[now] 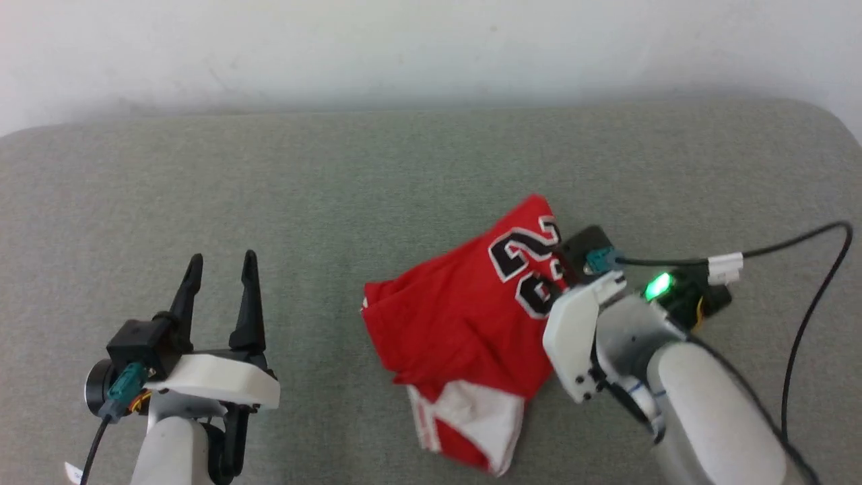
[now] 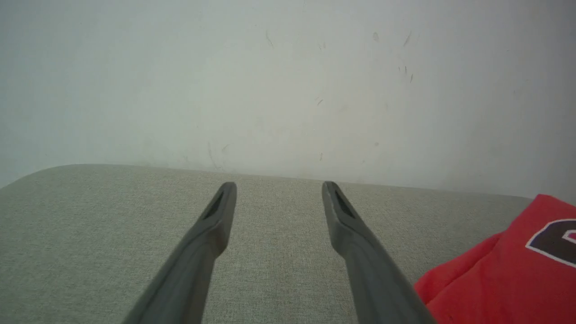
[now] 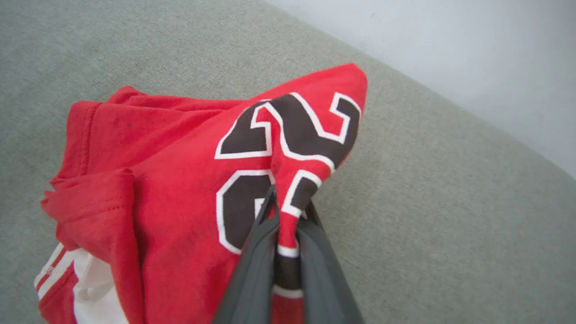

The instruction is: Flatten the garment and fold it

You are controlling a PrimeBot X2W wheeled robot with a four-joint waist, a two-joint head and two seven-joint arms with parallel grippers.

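Two pale arms with white-shelled wrists and long dark fingers.

At the lower left of the head view, the left gripper (image 1: 223,259) has two slim, black, tapering fingers set on a white moulded shell (image 1: 222,380). Beside it sits a black camera block (image 1: 138,343) with a teal connector (image 1: 126,385). At the lower right, a rounded pale forearm (image 1: 714,417) carries a matching white wrist cover (image 1: 572,330) with small dark screw holes, a green light (image 1: 658,285) and a looping black cable (image 1: 805,323) with a white clip (image 1: 725,267). In the right wrist view, the right gripper (image 3: 290,202) has matte dark grey fingers.

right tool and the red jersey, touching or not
Touching. The right wrist view shows the right tool shut on a fold of the red jersey.
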